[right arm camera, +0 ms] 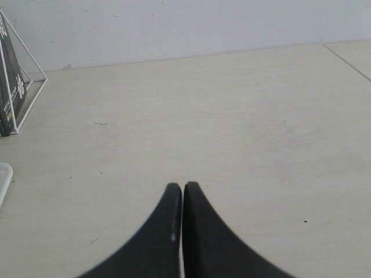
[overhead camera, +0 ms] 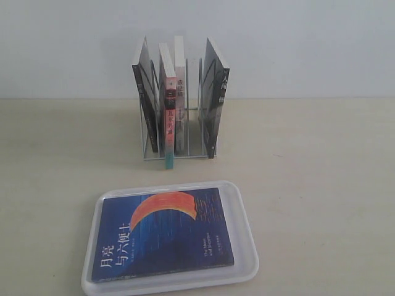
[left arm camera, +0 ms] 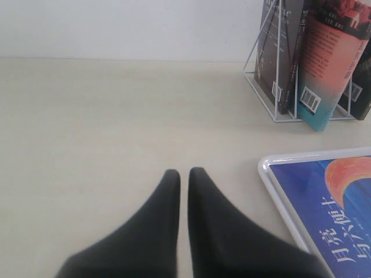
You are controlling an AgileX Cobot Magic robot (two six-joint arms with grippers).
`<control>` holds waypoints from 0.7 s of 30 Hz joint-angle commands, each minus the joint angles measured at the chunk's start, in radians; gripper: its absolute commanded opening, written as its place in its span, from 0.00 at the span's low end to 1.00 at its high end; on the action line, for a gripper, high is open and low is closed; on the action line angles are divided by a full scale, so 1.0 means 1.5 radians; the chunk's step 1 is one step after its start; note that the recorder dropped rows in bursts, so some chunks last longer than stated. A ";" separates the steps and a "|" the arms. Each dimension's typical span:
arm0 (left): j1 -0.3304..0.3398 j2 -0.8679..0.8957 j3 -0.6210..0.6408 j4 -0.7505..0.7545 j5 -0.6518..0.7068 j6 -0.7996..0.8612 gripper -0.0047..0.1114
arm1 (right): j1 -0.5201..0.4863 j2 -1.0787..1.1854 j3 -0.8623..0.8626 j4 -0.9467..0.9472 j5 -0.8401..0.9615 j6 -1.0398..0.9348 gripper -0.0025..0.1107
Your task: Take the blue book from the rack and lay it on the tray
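The blue book (overhead camera: 163,237) lies flat, cover up, inside the white tray (overhead camera: 249,246) at the front of the table; its orange-red crescent and white title show. The left wrist view catches the tray's rim (left arm camera: 272,185) and a corner of the blue book (left arm camera: 324,197). Behind the tray stands the white wire rack (overhead camera: 200,105), still holding other books. My left gripper (left arm camera: 184,172) is shut and empty, over bare table beside the tray. Also shut on nothing, my right gripper (right arm camera: 183,185) hangs over bare table away from the rack (right arm camera: 32,106). Neither arm shows in the exterior view.
In the rack stand two black-covered books (overhead camera: 145,98) (overhead camera: 216,92), a red-and-teal-spined book (overhead camera: 168,117) that juts out at the front, and a white one (overhead camera: 179,80). A pale wall closes the table's far side. A table seam (right arm camera: 348,58) runs on the right.
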 commanded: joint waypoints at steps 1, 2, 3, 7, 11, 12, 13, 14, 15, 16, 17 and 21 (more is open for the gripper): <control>0.002 -0.003 0.002 0.000 -0.003 0.001 0.08 | -0.004 -0.003 0.000 -0.005 -0.006 -0.006 0.02; 0.002 -0.003 0.002 0.000 -0.003 0.001 0.08 | -0.004 -0.003 0.000 -0.005 -0.008 -0.006 0.02; 0.002 -0.003 0.002 0.000 -0.003 0.001 0.08 | -0.004 -0.003 0.000 -0.005 -0.008 -0.006 0.02; 0.002 -0.003 0.002 0.000 -0.003 0.001 0.08 | -0.004 -0.003 0.000 -0.005 -0.008 -0.006 0.02; 0.002 -0.003 0.002 0.000 -0.003 0.001 0.08 | -0.004 -0.003 0.000 -0.005 -0.008 -0.006 0.02; 0.002 -0.003 0.002 0.000 -0.003 0.001 0.08 | -0.004 -0.003 0.000 -0.005 -0.008 -0.006 0.02; 0.002 -0.003 0.002 0.000 -0.003 0.001 0.08 | -0.004 -0.003 0.000 -0.005 -0.008 -0.005 0.02; 0.002 -0.003 0.002 0.000 -0.003 0.001 0.08 | -0.004 -0.003 0.000 -0.005 -0.008 -0.005 0.02; 0.002 -0.003 0.002 0.000 -0.003 0.001 0.08 | -0.004 -0.003 0.000 -0.005 -0.008 -0.005 0.02; 0.002 -0.003 0.002 0.000 -0.003 0.001 0.08 | -0.004 -0.003 0.000 -0.005 -0.008 -0.005 0.02; 0.002 -0.003 0.002 0.000 -0.003 0.001 0.08 | -0.004 -0.003 0.000 -0.005 -0.008 -0.005 0.02; 0.002 -0.003 0.002 0.000 -0.003 0.001 0.08 | -0.004 -0.003 0.000 -0.005 -0.008 -0.005 0.02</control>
